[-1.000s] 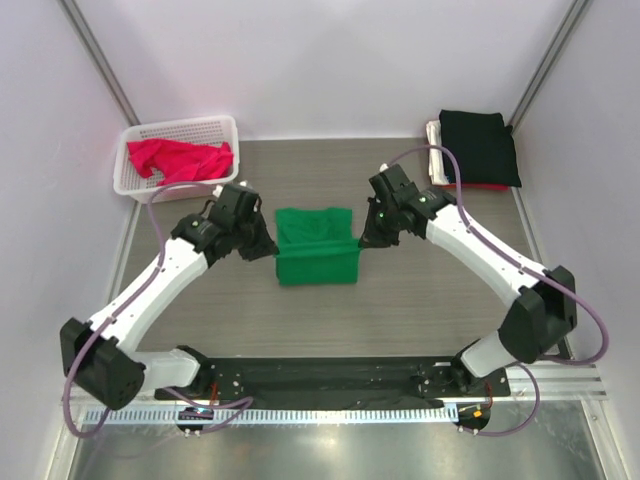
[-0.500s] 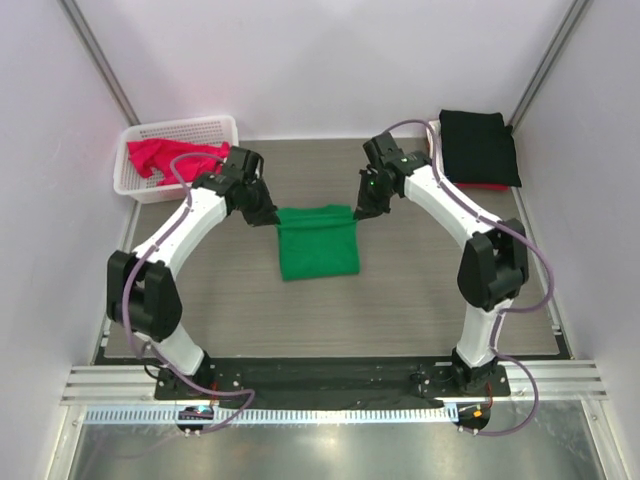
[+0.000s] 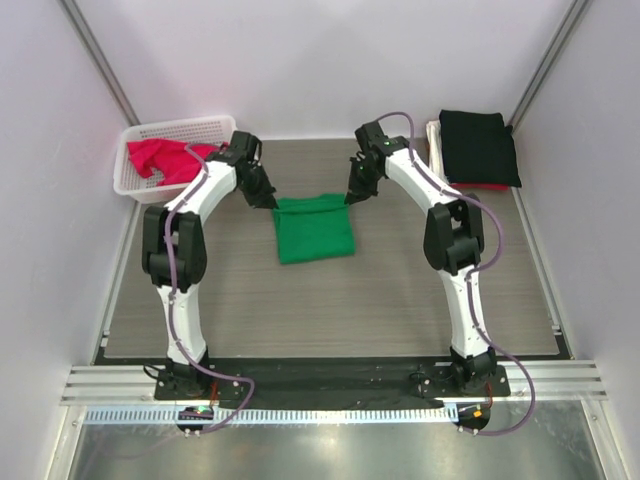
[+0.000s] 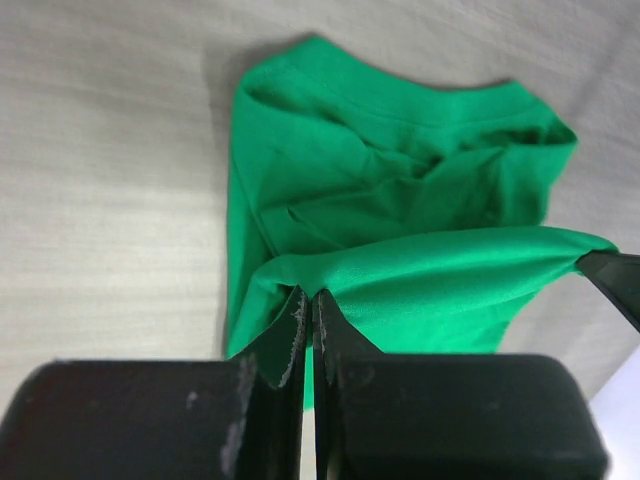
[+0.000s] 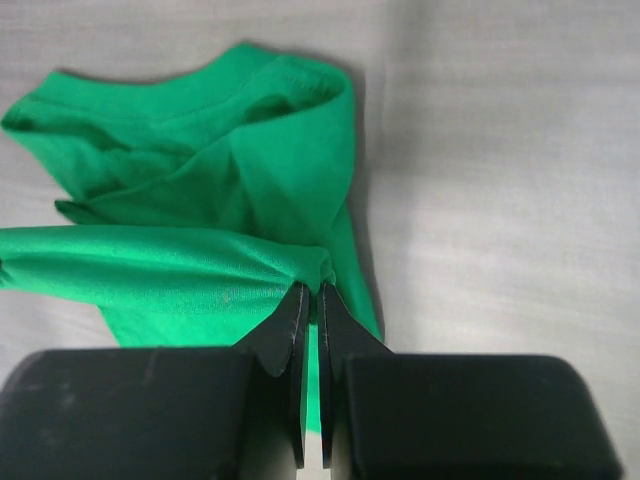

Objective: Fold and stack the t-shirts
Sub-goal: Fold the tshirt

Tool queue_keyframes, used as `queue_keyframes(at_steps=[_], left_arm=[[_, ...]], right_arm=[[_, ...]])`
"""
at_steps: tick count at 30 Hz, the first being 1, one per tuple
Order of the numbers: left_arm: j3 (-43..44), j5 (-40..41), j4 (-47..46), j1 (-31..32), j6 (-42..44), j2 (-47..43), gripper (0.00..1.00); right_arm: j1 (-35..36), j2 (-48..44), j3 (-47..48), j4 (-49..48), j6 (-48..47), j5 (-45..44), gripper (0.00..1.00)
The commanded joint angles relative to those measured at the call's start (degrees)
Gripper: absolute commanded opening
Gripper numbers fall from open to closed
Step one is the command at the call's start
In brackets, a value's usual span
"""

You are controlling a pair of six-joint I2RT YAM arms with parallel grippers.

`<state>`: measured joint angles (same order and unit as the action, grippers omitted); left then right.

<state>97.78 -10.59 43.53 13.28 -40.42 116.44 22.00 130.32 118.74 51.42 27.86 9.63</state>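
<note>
Green t-shirt (image 3: 315,232) is stretched between left gripper (image 4: 308,302) and right gripper (image 5: 312,292), each clamped on a corner.

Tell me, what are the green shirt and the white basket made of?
The green shirt looks like soft, matte knit cloth: it creases, drapes and has a stitched hem. The white basket looks like rigid plastic, given its moulded lattice walls.

Green shirt (image 3: 314,228) sits mid-table, folded to a rough square, far edge lifted and pulled taut. Red-pink shirt (image 3: 157,157) lies crumpled in the far-left basket (image 3: 180,127). Far right, black shirt (image 3: 478,145) lies folded flat atop white shirt (image 3: 433,135) and red shirt (image 3: 490,186).
</note>
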Motion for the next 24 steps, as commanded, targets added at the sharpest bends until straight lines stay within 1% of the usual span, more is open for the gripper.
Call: queue_keyframes(at_steps=[1,3,5,6,7,8,9,10,12,13,14,15,16,17,18,19,20,21,23,24], left_arm=[[5.05,2.32,2.79,-2.29,2.72,3.77,0.0],[7.06,2.85,3.49,-2.9,2.54,5.02,0.0],[7.08,3.21,2.36,-3.6,2.11,5.55,0.0],[7.16,3.38,2.09,-3.78,1.93,5.72,0.0],[7.43,3.38,1.74,-4.05,1.58,6.42,0.0],[8.3,3.38,1.74,-4.48,1.58,6.95,0.0],[9.26,3.56,2.26,-4.66,1.49,7.56,0.0],[9.97,3.91,3.05,-4.84,1.23,8.27,0.0],[11.55,3.82,2.7,-5.37,1.49,9.76,0.03],[12.34,3.47,3.14,-5.63,1.75,10.38,0.13],[14.35,2.95,3.84,-5.72,1.75,11.86,0.18],[15.5,2.68,4.63,-5.63,1.84,12.49,0.22],[16.73,2.59,6.64,-5.72,1.93,12.93,0.36],[17.88,2.24,7.27,-5.63,1.93,12.5,0.44],[17.71,2.33,7.19,-5.63,1.93,11.8,0.5],[16.93,2.76,6.92,-5.46,1.93,10.66,0.6],[16.57,3.38,6.92,-5.19,2.02,9.6,0.64],[16.39,4.86,6.92,-5.02,2.19,7.24,0.67],[15.96,7.06,8.67,-4.14,2.45,5.03,0.69],[15.52,9.08,9.11,-3.62,3.06,3.63,0.69]], right_arm=[[-2.75,2.91,6.85,2.55,-2.63,-1.02,0.01],[-3.01,5.55,10.18,2.55,-2.72,-0.23,0.01],[-3.19,7.22,12.12,2.55,-2.72,1.0,0.16],[-3.19,7.4,13.26,2.29,-2.98,1.09,0.29],[-3.28,7.4,13.53,2.11,-3.42,0.83,0.53],[-3.28,7.05,13.45,1.76,-3.51,0.22,0.65],[-3.37,6.09,12.93,0.97,-3.6,-0.39,0.75],[-3.71,5.21,12.31,0.53,-3.86,-0.57,0.81],[-3.89,1.98,9.77,-0.79,-4.04,-0.66,0.82],[-3.89,0.47,8.37,-1.4,-4.13,-0.58,0.82],[-3.81,-1.28,3.48,-4.28,-3.87,1.6,0.82],[-3.72,-5.47,0.39,-6.48,-3.34,3.01,0.81],[-3.63,-7.34,-2.69,-8.77,-2.47,5.03,0.8],[-3.28,-9.19,-8.2,-12.97,-2.02,8.79,0.79],[-3.1,-10.69,-10.87,-15.1,-1.58,11.44,0.76],[-2.58,-13.23,-13.33,-17.47,-0.88,13.64,0.75],[-2.14,-13.95,-16.92,-20.97,0.34,15.23,0.73],[-1.0,-14.48,-18.18,-22.31,0.62,18.64,0.68],[0.14,-14.31,-19.77,-24.16,1.14,21.03,0.66],[1.19,-13.7,-19.86,-24.26,1.23,23.22,0.61]])
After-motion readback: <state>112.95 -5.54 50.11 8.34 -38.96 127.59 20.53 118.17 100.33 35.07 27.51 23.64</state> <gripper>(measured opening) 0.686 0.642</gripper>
